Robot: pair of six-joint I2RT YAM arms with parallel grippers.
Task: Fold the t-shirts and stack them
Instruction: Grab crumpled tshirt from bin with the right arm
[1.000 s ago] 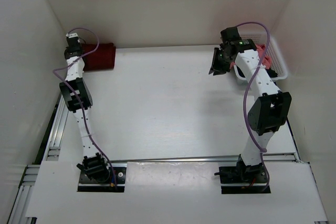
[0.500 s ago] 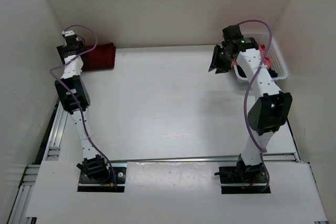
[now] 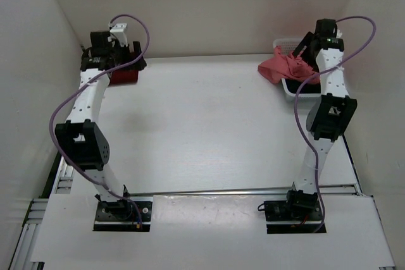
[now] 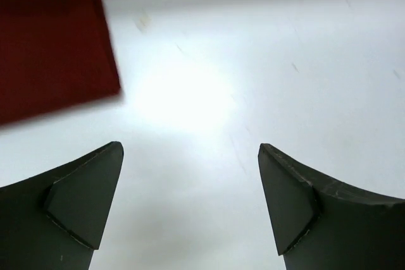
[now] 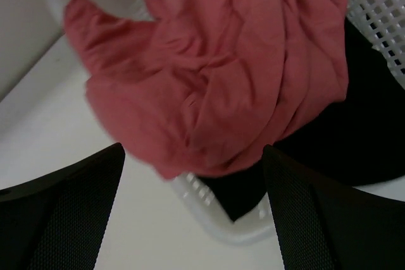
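Observation:
A folded dark maroon t-shirt (image 3: 124, 76) lies at the table's far left corner; it fills the upper left of the left wrist view (image 4: 50, 49). My left gripper (image 3: 123, 61) (image 4: 190, 148) hovers by its right edge, open and empty over bare table. A crumpled salmon pink t-shirt (image 3: 281, 67) (image 5: 221, 74) hangs over the left rim of the white mesh basket (image 3: 288, 92) (image 5: 234, 229). A black t-shirt (image 3: 305, 86) (image 5: 342, 137) lies inside the basket under it. Just above the pink shirt my right gripper (image 3: 304, 54) (image 5: 192, 150) is open and holds nothing.
White walls close in the table at the back and on both sides. The basket stands in the far right corner against the wall. Both arm bases sit on a rail at the near edge.
Both grippers have opened. The left arm has lifted and swung right off the maroon shirt. The right arm has swung right over the basket, and the pink shirt now hangs over its left rim.

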